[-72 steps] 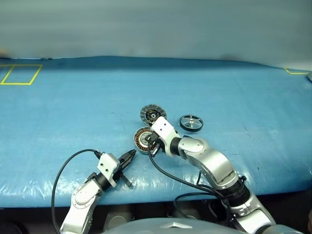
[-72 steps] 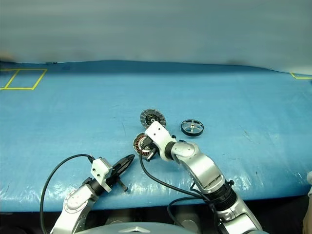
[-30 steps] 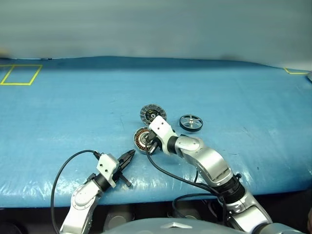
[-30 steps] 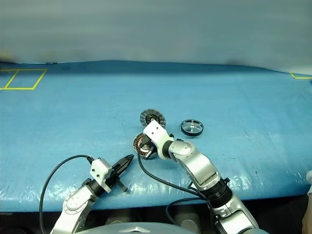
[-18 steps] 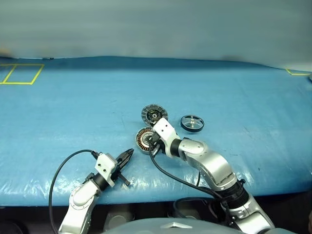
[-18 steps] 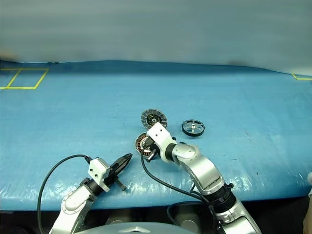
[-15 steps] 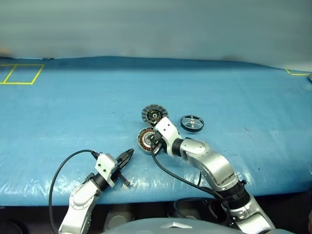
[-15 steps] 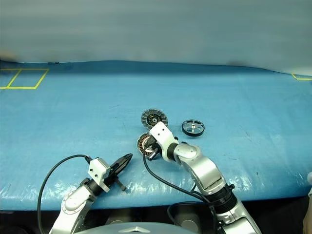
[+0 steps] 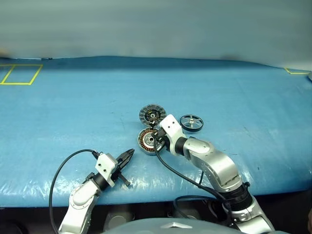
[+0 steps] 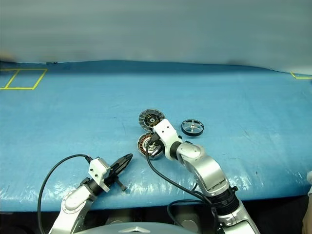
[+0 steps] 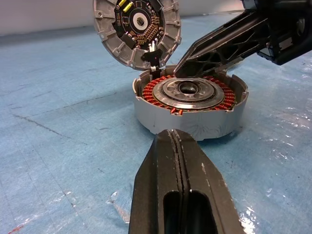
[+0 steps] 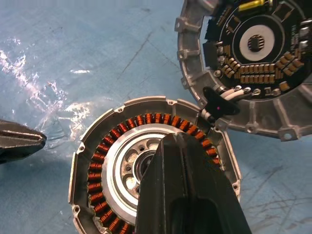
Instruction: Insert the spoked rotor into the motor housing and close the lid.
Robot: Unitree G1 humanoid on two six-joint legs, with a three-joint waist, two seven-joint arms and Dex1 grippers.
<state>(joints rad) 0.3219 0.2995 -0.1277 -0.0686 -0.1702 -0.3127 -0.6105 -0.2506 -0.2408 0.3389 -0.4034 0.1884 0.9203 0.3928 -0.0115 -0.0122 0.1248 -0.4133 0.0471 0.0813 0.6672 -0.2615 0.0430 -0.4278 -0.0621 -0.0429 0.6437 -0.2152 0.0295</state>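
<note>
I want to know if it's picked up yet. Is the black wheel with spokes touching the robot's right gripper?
Apart. The left eye view shows the black spoked rotor lying alone on the blue table, blue showing between it and the right gripper, which hangs over the copper-wound motor housing.

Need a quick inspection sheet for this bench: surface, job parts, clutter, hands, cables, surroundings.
Surface: blue sheet, creased and glossy.
Job's things: motor housing open, windings showing; lid inner face showing, joined to the housing by short wires; spoked rotor apart, flat on the sheet.
Clutter: nothing seen.
Hands: left hand shut, empty, near the front edge; right hand shut, tip over the housing.
Cables: black cable at each wrist.
Surroundings: yellow tape squares at the far corners.
</note>
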